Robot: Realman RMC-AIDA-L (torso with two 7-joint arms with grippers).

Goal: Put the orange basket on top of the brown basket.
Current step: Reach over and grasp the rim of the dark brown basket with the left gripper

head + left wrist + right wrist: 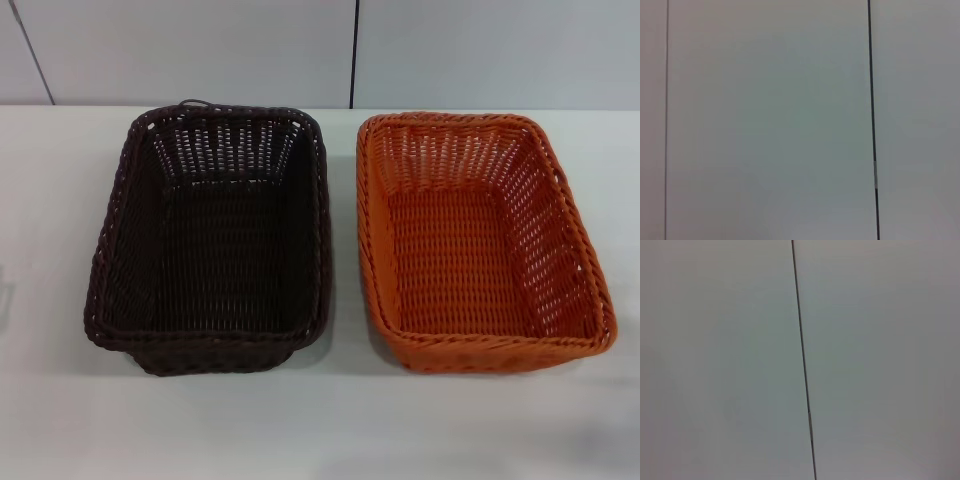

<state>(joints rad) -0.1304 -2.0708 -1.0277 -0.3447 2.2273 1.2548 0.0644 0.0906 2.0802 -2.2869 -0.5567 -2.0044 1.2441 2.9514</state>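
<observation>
Orange basket beside brown basket, apart

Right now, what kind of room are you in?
Probably a plain test room or lab, though I can't be sure. I see a bare white table, a panelled pale wall, and only a rectangular dark brown woven basket beside a rectangular bright orange woven basket.

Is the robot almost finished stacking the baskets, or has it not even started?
Not started yet. The orange basket sits on the white table, to the right of the brown basket, with a gap between them. Both are upright and empty. Nothing is in hand: no arm or pincer shows in any view, and the wrist views show only blank wall. Everything is left: gripping the orange basket, lifting it and setting it onto the brown one.
</observation>
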